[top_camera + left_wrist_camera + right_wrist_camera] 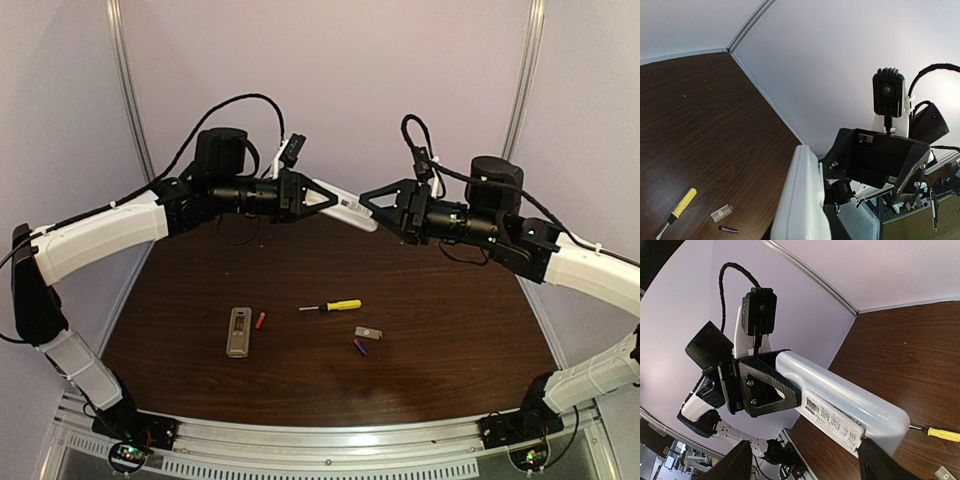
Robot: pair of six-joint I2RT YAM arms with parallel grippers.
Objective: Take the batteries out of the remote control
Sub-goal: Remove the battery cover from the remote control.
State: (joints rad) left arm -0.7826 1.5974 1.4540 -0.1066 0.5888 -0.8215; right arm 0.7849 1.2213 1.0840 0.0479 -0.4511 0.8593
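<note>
My left gripper [330,200] is shut on one end of a white remote [352,210] and holds it high above the table. My right gripper [378,207] is open at the remote's other end. In the right wrist view its jaws stand wide apart, and one fingertip [875,455] touches the corner of the remote [850,390] beside the labelled back panel. A red battery [261,320] and a purple battery [360,347] lie on the table. The purple battery also shows in the left wrist view [729,229]. The orange battery and the second purple one are out of view.
A grey remote [237,332] lies on the dark wooden table [450,320] next to the red battery. A yellow-handled screwdriver [335,306] lies mid-table. A small grey cover plate [368,333] sits just above the purple battery. Walls close in the back and sides.
</note>
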